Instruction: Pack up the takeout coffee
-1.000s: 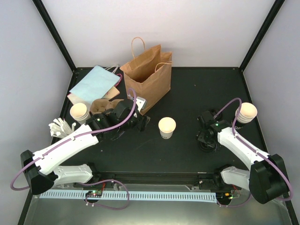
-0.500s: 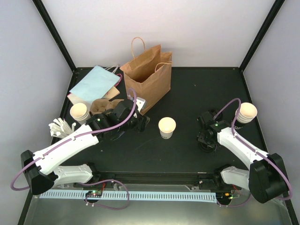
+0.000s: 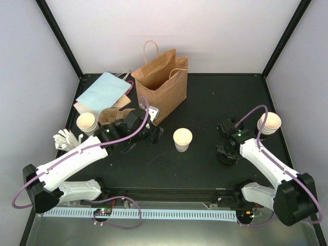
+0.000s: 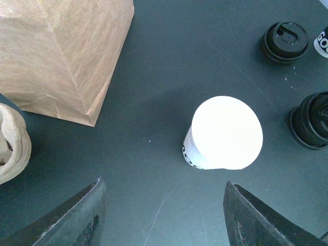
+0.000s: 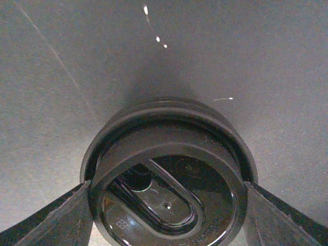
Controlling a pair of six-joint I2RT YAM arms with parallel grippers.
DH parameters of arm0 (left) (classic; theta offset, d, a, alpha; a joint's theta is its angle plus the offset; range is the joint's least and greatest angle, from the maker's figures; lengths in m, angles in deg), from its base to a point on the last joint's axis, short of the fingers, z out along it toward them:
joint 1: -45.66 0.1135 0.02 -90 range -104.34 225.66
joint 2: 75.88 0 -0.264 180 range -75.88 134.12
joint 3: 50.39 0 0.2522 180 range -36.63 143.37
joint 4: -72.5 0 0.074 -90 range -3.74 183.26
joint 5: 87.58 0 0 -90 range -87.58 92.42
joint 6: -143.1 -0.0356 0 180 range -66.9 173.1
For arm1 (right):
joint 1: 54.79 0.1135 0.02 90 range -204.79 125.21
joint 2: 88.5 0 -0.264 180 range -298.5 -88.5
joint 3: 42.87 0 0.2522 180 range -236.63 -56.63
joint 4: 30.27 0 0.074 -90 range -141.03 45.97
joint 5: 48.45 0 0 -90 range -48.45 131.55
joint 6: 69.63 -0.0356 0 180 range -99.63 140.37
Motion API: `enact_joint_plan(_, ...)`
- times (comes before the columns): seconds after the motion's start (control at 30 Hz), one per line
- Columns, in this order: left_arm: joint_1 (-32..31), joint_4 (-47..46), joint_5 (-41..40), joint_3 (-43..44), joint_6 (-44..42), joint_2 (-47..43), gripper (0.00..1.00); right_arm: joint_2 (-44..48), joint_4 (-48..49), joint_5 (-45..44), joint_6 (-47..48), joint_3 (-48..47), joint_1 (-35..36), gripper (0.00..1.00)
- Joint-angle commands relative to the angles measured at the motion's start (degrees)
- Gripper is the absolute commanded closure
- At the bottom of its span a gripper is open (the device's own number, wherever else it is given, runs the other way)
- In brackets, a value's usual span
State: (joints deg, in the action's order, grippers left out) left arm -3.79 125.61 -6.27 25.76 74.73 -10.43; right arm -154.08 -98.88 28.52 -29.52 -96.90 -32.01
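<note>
lid (image 5: 166, 174), right wrist view: lower rim cut off by the bottom edge; in the top view hidden under the right gripper (image 3: 226, 155)
right fingers (image 5: 46, 220): dark wedges at the corners only; contact with the rim cannot be told
brown bag (image 4: 61, 46): cut off at top and left
edge cup (image 4: 322, 43): a sliver, lettering unreadable
open cup (image 4: 225, 130): inside washed out white
white pieces (image 3: 66, 138): too small to identify
</note>
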Motion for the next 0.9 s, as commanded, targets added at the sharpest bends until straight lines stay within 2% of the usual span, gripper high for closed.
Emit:
enact_joint_plan(0.0, 0.49, -0.44, 0.68, -0.25, -0.09, -0.85, 0.36, 2.44, -2.83, -2.23, -0.48, -3.31, -0.29, 0.24)
enact_joint_plan(0.2, 0.65, -0.15, 1.08, -0.19, -0.12, -0.93, 0.36, 2.53, -5.05, -0.6, -0.12, -5.38, -0.33, 0.24)
enact_joint_plan(0.3, 0.64, -0.15, 0.96, -0.38, -0.02, -1.16, 0.36, 4.22, -3.52, -2.84, -0.33, -4.53, -0.31, 0.24)
enact_joint_plan(0.4, 0.75, -0.09, 1.48, -0.16, 0.08, -1.11, 0.36, 3.62, -7.15, -1.01, -0.19, -7.06, -0.29, 0.24)
enact_joint_plan(0.5, 0.78, -0.18, 1.49, -0.26, 0.25, -1.16, 0.36, 5.42, -4.48, -4.02, -0.29, -5.53, -0.28, 0.24)
enact_joint_plan(0.6, 0.84, -0.41, 1.91, -0.11, 0.21, -0.97, 0.36, 4.17, -7.12, -1.84, 0.0, -7.04, -0.41, 0.24)
enact_joint_plan(0.7, 0.84, 0.37, 2.05, 0.52, 0.27, -0.85, 0.36, 4.51, -4.02, -1.82, 0.38, -4.28, -0.84, 0.24)
enact_joint_plan(0.77, 0.78, 0.3, 1.92, 0.54, 0.15, -0.91, 0.36, 3.62, -7.47, 1.78, 0.95, -7.14, -0.63, 0.24)
enact_joint_plan(0.87, 0.82, 0.85, 2.03, 0.94, 0.08, -1.15, 0.36, 6.02, -5.14, 0.83, 0.63, -4.65, -1.08, 0.24)
